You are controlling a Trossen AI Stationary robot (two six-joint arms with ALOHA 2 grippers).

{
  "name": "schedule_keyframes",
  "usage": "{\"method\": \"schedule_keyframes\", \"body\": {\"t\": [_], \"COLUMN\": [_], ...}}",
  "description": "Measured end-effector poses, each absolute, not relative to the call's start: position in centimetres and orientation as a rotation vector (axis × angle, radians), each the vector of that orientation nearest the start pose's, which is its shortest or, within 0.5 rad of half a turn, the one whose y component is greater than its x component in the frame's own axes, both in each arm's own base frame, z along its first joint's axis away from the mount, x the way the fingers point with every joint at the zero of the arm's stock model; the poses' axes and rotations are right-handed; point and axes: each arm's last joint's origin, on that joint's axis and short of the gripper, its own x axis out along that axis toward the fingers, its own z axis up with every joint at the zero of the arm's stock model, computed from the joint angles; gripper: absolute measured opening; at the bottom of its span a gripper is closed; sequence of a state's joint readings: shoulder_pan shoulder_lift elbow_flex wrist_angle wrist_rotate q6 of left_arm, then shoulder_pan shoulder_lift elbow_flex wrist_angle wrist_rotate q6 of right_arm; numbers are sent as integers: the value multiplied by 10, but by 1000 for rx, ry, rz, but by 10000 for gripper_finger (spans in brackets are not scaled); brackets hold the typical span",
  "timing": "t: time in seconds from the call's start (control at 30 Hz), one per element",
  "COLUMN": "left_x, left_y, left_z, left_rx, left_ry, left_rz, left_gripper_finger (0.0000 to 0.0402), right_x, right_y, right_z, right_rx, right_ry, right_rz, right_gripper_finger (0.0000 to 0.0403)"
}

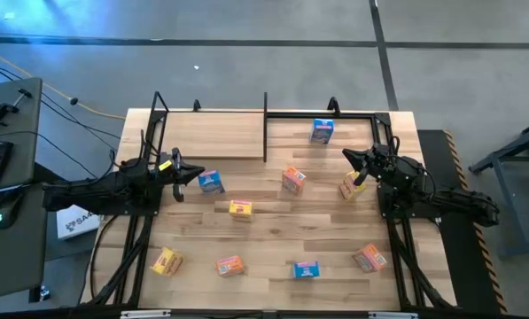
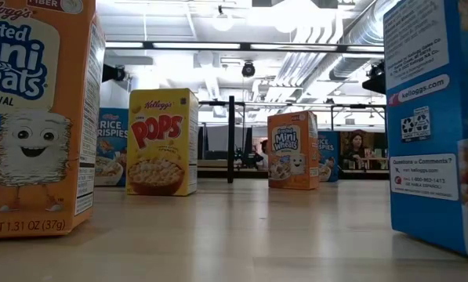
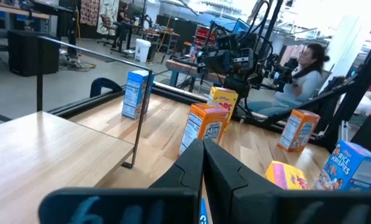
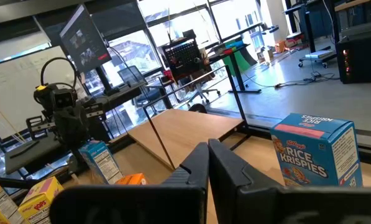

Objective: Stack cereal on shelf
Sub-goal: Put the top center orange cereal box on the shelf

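The left gripper (image 1: 177,168) is being kept pressed together, a blue cereal box (image 1: 211,182) just beside it. The right gripper (image 1: 351,158) is also being kept pinched together, holding nothing, a yellow box (image 1: 351,187) just below it. The shelf (image 1: 215,135) is lying at the back left, nothing placed on it.

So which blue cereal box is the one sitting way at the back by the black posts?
The Rice Krispies box at the far end, right of the shelf. The other two blue boxes sit nearer.
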State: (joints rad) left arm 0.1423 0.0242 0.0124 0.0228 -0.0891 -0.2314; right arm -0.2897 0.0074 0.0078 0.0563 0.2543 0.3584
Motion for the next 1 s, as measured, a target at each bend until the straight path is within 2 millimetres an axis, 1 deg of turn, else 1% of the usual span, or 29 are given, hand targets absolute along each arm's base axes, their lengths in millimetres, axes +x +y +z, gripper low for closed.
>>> {"method": "schedule_keyframes", "body": {"t": [0.13,0.27,0.33,0.4,0.5,0.63,0.7,0.83,0.9,1.0], "left_x": [97,97,97,96,96,96,96,96,95,95], "left_y": [17,17,18,19,20,20,20,20,21,21], "left_z": [169,169,172,172,172,172,172,171,171,171], "left_rx": [-231,-230,-224,-216,-169,-175,-194,-188,-178,-178], "left_ry": [-42,-52,-78,-80,-74,-79,-82,-74,-77,-76], "left_rz": [229,235,261,296,335,363,365,366,382,389], "left_gripper_finger": [3,3,3,3,3,3,3,3,3,3], "right_x": [90,88,86,83,79,76,78,95,106,129], "right_y": [-35,-37,-36,-36,-35,-35,-36,-38,-39,-40], "right_z": [172,182,190,199,208,216,219,216,220,226], "right_rx": [348,351,350,293,188,142,133,115,124,153], "right_ry": [-160,-289,-375,-459,-532,-566,-544,-392,-312,-118], "right_rz": [-530,-610,-603,-601,-628,-645,-637,-546,-506,-459], "right_gripper_finger": [0,0,0,0,0,0,0,7,25,76]}}
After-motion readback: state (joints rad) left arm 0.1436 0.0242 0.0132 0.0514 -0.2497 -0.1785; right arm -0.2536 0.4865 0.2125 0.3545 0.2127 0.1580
